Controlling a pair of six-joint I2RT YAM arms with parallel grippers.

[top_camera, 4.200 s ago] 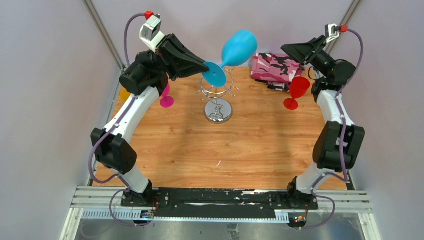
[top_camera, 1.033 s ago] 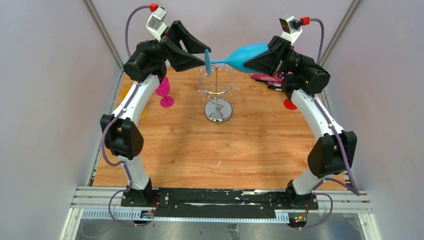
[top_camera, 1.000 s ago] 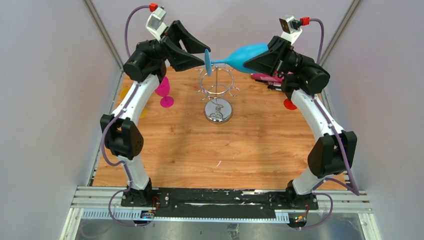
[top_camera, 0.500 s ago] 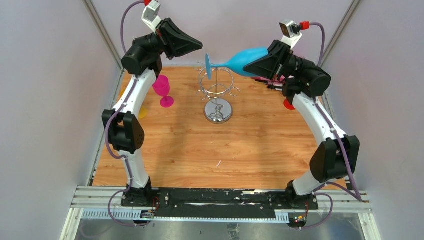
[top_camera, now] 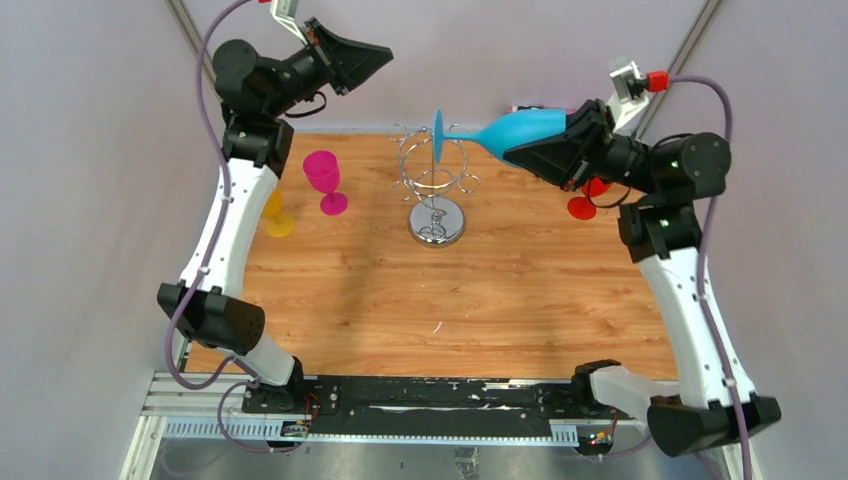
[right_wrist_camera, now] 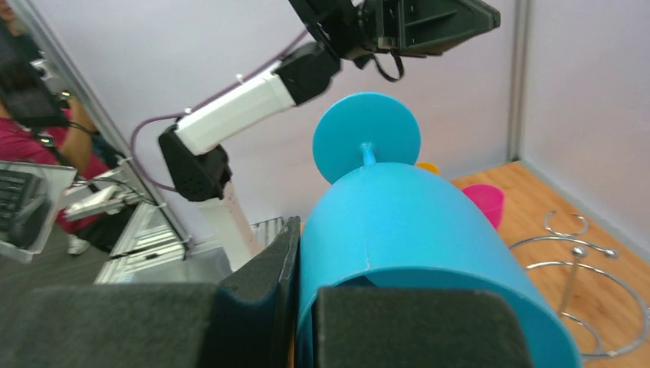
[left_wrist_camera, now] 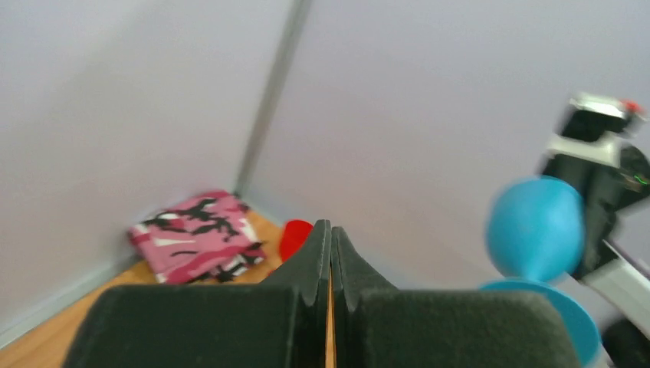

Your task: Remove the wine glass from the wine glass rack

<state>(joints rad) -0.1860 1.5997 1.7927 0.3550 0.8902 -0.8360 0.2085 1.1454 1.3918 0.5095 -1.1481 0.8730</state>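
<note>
Top external view shows the wooden table (top_camera: 450, 300) with the 2 arms raised over its far half. The right gripper (top_camera: 520, 152) is clamped on the rim of the blue wine glass (top_camera: 530, 128), 1 finger inside the bowl and 1 outside. The glass lies on its side in the air, its round foot pointing toward the left arm. The left gripper (top_camera: 385, 52) hangs high near the back wall, and its wrist view shows the 2 fingers pressed together with nothing between them.

The wine glass rack (top_camera: 437, 222) stands on the table below. In the right wrist view its wire loops sit well apart from the glass, so the glass looks clear of the rack.

The glass appears to be opaque plastic, so probably light, stiff and not very fragile. Its smooth, curved bowl is likely slippery, and a squeeze across it could let it slide out. The bowl's widest part gives the pads most contact. The thin stem is easier to pinch but looks like the weakest part.

A camouflage cloth (left_wrist_camera: 199, 234) lies at the far right corner. A pink glass (top_camera: 325, 180), a red glass (top_camera: 590, 200) and a yellow glass (top_camera: 277, 218) also stand on the table.
</note>
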